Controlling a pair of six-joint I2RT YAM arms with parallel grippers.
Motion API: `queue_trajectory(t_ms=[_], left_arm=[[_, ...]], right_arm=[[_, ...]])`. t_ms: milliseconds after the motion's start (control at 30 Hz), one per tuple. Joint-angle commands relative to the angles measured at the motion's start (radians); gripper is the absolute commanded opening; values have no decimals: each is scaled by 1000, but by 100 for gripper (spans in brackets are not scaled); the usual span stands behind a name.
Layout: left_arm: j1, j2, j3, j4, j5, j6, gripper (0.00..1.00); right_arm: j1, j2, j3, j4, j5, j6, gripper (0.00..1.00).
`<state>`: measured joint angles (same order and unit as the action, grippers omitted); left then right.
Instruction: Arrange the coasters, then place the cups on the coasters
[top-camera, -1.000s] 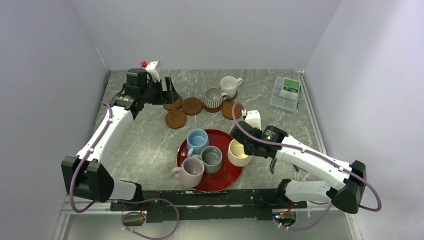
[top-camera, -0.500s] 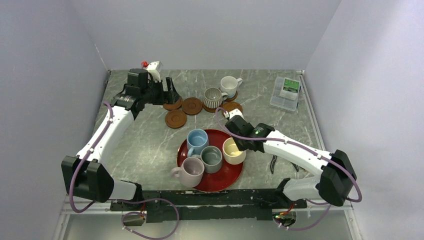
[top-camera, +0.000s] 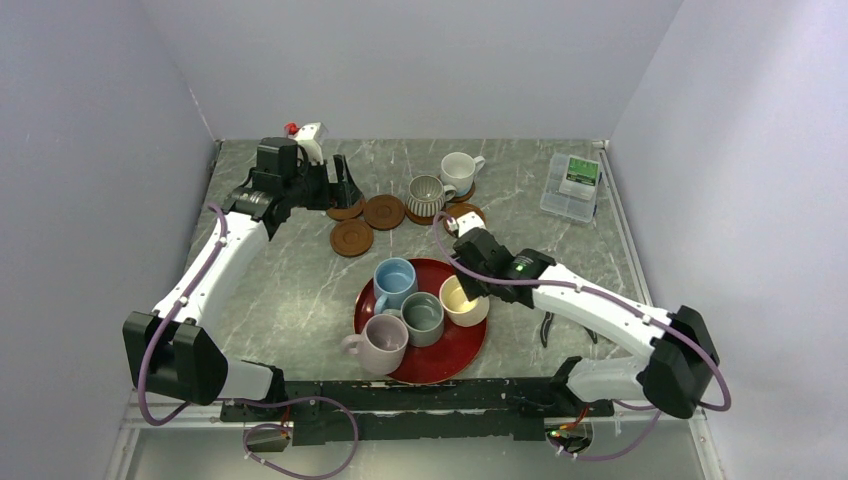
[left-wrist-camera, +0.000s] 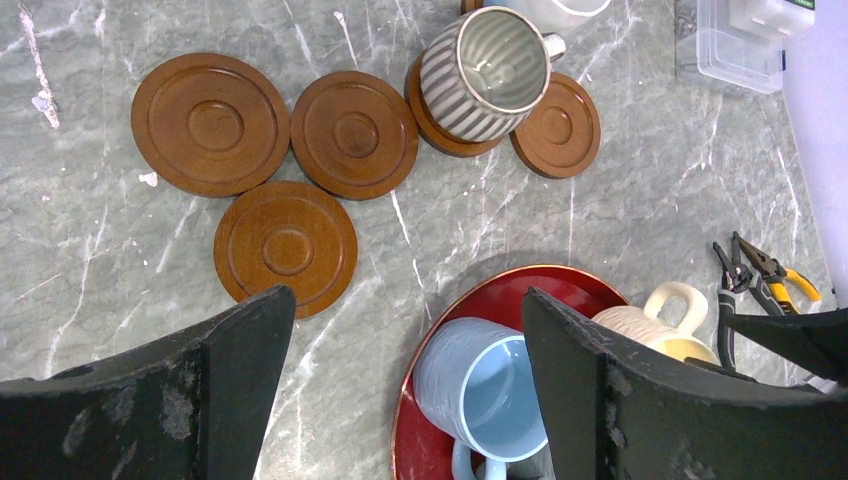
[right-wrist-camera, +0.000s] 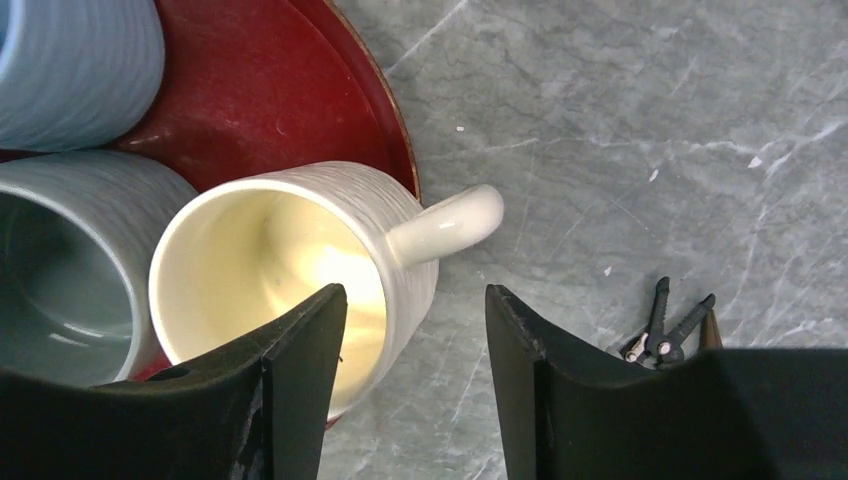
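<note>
Lowest in the overhead frame, the red tray (top-camera: 375, 300) carries four cups: lilac (top-camera: 383, 340), grey-green (top-camera: 423, 315), blue (top-camera: 394, 279) and the cream-yellow cup (right-wrist-camera: 260, 260) at its right edge. The right gripper (right-wrist-camera: 415, 300) sits low over that cream cup, its fingers apart and straddling the wall beside the handle, not clamped.

Higher in the frame, three bare coasters (left-wrist-camera: 208, 123) cluster together at upper left. The left gripper (left-wrist-camera: 407, 297) hovers above them, spread wide with nothing in it. To their right, the ribbed cup (left-wrist-camera: 485, 70) and the white cup (top-camera: 459, 170) each stand on a coaster, with a sixth coaster (left-wrist-camera: 555, 125) bare beside them.

By my reckoning two of six cups are placed. Four cups are left, and the loose coasters look to need spacing out.

Only the right wrist view shows how the fingers straddle the cup wall. The left wrist view shows the disc under the ribbed cup clearly. The overhead alone shows the lilac cup.
</note>
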<state>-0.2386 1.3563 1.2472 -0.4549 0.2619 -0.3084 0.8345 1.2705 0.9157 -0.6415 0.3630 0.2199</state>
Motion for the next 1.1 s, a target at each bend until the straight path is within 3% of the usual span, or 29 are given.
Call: queue_trajectory(t_ms=[0,233,433,700,867,1067], left_arm=[[-8,-31,15,25,-7,8,90],[-11,-35,15,27,-5,6,90],[-14,-33,15,26,5,0,90],[-20,-32,18,25,5,0,90],[-25,-28,19,22,1,5,90],[-29,-21,19,20,-7,9,90]], right_arm=[[-2,-98,23,-25,42,77,58],[19,-100,106,-282,157,486,58],[93,-53,122,-356,204,715,57],[101,52,134,-325,206,716,54],[101,106,132,-288,218,720,38],[101,187,163,-315,252,751,30]])
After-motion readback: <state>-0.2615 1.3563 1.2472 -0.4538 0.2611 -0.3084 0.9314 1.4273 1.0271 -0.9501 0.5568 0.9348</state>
